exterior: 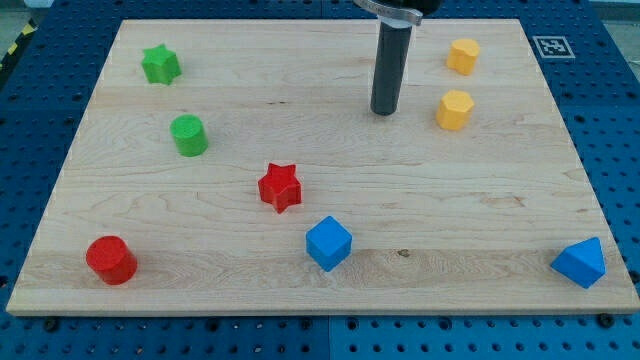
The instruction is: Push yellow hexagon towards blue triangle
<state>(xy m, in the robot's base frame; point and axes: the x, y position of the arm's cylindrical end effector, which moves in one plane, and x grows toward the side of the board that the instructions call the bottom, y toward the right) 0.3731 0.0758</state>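
Two yellow many-sided blocks stand at the view's upper right: one [463, 55] near the top edge and one [454, 109] just below it. I cannot tell for sure which one is the hexagon. The blue triangle [580, 263] lies at the view's bottom right corner of the wooden board [200, 230]. My tip [383, 112] rests on the board to the left of the lower yellow block, a block's width or more away, touching nothing. The dark rod rises from it to the view's top.
A blue cube [328, 243] sits at bottom centre and a red star [280, 187] just up-left of it. A red cylinder [111, 260] is at bottom left. A green cylinder [188, 135] and a green star [160, 64] are at upper left.
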